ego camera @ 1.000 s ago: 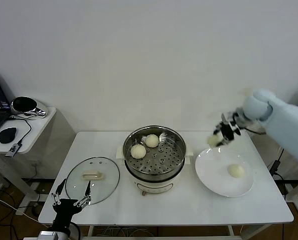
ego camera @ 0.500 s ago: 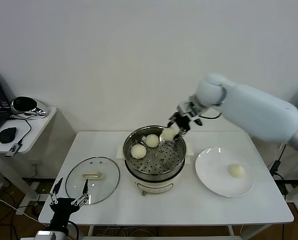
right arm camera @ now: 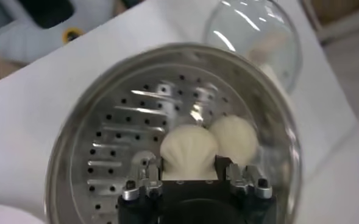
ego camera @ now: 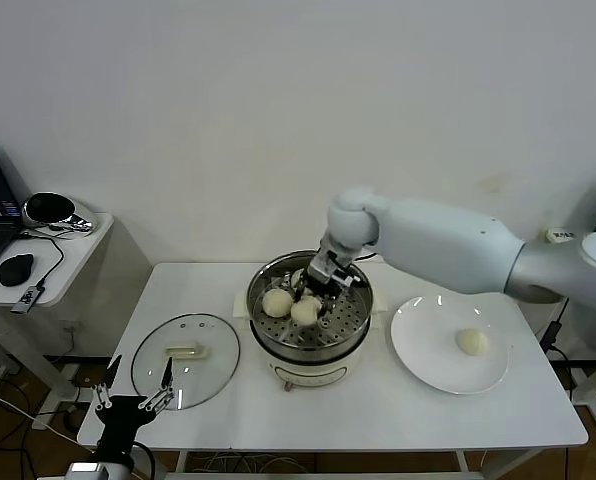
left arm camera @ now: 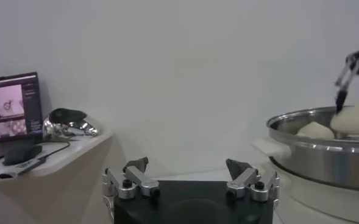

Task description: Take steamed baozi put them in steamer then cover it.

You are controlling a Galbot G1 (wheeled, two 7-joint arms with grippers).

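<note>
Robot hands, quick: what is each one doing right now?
Left end effector: open, empty, parked near the glass lid.
Right end effector: closed on a baozi inside the steamer.

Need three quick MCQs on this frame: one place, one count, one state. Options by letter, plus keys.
1. Lid relative to the steamer? A. on it B. on the table at the robot's left of it C. behind it
2. How many baozi on the plate? A. none B. one C. three
3. Right pincer? A. closed on a baozi inside the steamer B. empty over the plate C. gripping the lid

Key: B, lid lies flat beside the steamer; B, single plate baozi; A, held baozi sits between its fingers. Left pincer waits open by the lid.
</note>
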